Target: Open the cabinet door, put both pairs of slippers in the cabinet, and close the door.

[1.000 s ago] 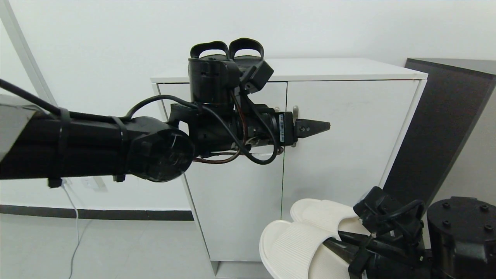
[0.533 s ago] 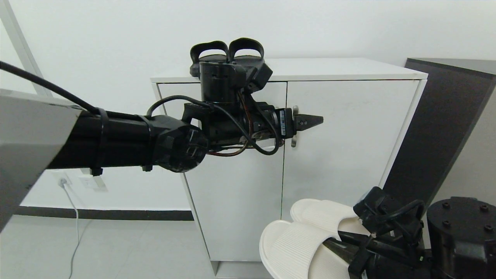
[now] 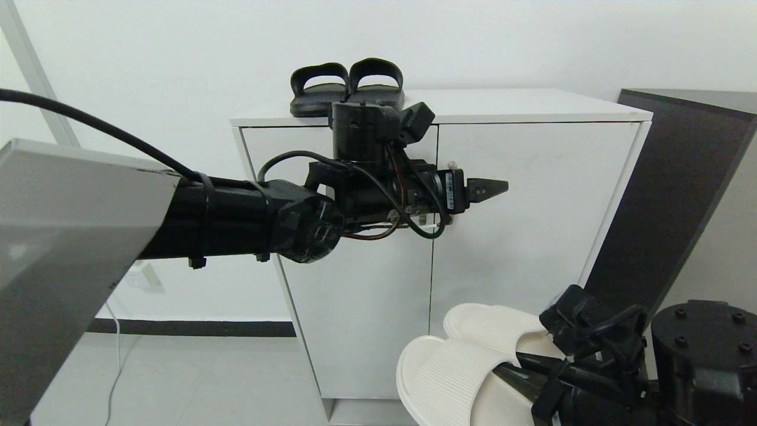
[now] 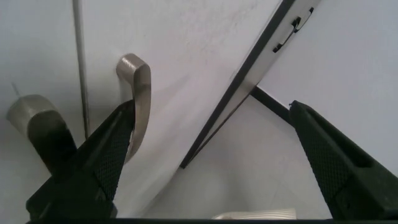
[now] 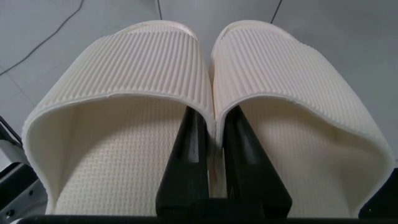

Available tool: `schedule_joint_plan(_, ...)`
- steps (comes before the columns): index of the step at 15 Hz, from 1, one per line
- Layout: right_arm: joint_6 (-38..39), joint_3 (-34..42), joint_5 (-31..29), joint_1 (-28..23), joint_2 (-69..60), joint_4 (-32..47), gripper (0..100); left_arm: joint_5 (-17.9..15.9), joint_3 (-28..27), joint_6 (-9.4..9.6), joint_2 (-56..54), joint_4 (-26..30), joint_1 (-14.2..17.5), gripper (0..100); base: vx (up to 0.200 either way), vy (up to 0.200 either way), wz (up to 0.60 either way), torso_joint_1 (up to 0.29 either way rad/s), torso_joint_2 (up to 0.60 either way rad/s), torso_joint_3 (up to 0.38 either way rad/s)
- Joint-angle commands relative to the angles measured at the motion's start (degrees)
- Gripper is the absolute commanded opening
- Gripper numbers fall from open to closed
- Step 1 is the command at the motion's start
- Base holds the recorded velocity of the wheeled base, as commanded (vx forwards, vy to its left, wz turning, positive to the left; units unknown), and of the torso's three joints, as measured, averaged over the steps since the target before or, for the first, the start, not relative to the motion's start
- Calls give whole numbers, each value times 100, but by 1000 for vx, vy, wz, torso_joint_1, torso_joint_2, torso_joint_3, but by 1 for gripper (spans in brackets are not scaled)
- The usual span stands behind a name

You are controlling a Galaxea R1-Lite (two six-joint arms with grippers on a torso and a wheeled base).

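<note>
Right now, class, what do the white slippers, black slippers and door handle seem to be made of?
White slippers: probably soft foam, matte; ribbed straps, textured footbeds. Black slippers: likely moulded rubber or plastic; smooth, faint sheen. Door handle: seemingly brushed metal; dull silvery gleam.

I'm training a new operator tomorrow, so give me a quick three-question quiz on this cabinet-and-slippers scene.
1. True or false: the black slippers lie on top of the cabinet.
2. The right gripper holds: A black slippers, B white slippers, C nothing.
3. Fill in: the left gripper, beside the door handle, is ____.
Key: 1 true; 2 B; 3 open.
</note>
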Motion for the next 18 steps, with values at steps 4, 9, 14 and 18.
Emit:
schedule_joint_plan(4,1,27,7,21,3,6,0,-2,26,-14,23,-10,-3,0,0,0,0,0,0,0)
schedule_joint_plan(9,1,70,86,91,-23,-3,0,60,334,-5,-206,-37,-117,0,0,0,0,0,0,0)
schedule_joint_plan(14,-8,211,473,258,-261,6,0,95,1063,4,-953,-54,-451,0,0,0,0,0,0,0)
schedule_joint_plan(18,-8,264,491,311,-313,15,0,95,1652,4,-1568,-54,-636,0,0,0,0,0,0,0)
